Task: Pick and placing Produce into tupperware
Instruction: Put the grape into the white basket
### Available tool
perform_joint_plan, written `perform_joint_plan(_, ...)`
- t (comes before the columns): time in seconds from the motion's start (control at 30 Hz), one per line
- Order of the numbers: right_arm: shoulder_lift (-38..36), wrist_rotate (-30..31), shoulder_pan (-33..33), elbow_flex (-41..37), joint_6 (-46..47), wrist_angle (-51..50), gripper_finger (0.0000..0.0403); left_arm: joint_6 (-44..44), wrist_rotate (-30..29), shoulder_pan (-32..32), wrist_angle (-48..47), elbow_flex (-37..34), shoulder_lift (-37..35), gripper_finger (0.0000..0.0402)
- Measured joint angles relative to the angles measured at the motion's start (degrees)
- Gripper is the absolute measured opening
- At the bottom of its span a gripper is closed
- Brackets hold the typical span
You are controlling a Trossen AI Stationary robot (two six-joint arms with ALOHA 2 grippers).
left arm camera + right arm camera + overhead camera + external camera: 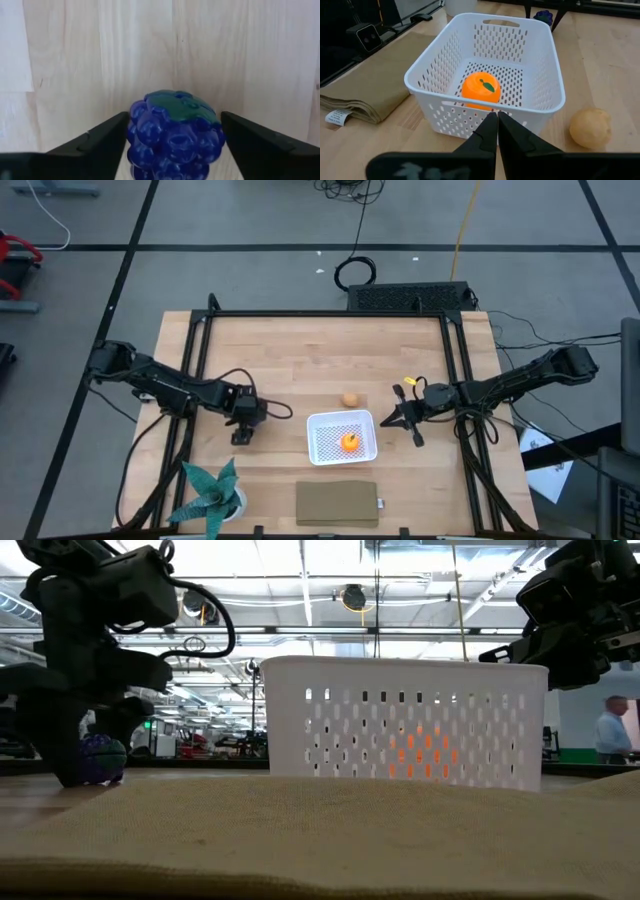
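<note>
- On the wooden table (300,360), the white basket (342,437) sat near the front centre, its walls slotted and its bottom meshed, rim up.
- Inside it lay the orange piece (480,89), round, glossy, with a small green leaf mark on top.
- Just beyond the basket's far edge, on bare wood and apart from it, rested the tan-yellow piece (349,399), dull and rounded.
- Left of the basket, well apart from it, sat the purple berry (173,134), knobbly, glossy, with a green cap.
- Left gripper (243,432) was lowered to the table over the berry, fingers (90,145) apart, one on each side of it; contact could not be told.
- Right gripper (402,418) hung beside the basket's right side, pointing toward it, fingers (487,134) pressed together and holding nothing.
</note>
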Motion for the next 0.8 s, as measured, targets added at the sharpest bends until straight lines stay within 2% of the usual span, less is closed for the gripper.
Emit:
perform_joint_plan(0.17, 0.0, 0.0, 0.0, 0.0, 0.0, 0.0, 0.0006, 0.2, 0.03, 0.14, 0.37, 0.02, 0.04, 0.0243)
perform_joint_plan(0.3, 0.0, 0.0, 0.0, 0.0, 0.0, 0.0, 0.0006, 0.96, 0.09, 0.05, -0.41, 0.53, 0.03, 0.0211)
perform_joint_plan(0.43, 0.0, 0.0, 0.0, 0.0, 0.0, 0.0, 0.0006, 1.71, 0.57, 0.12, -3.21, 2.8, 0.32, 0.0211)
perform_joint_plan(0.63, 0.0, 0.0, 0.0, 0.0, 0.0, -0.02, 0.0006, 5.14, 1.54, 0.99, -7.66, 7.87, 0.33, 0.0241)
perform_joint_plan(0.8, 0.0, 0.0, 0.0, 0.0, 0.0, 0.0, 0.0006, 6.11, 1.38, 3.43, -10.1, 10.83, 0.25, 0.0225)
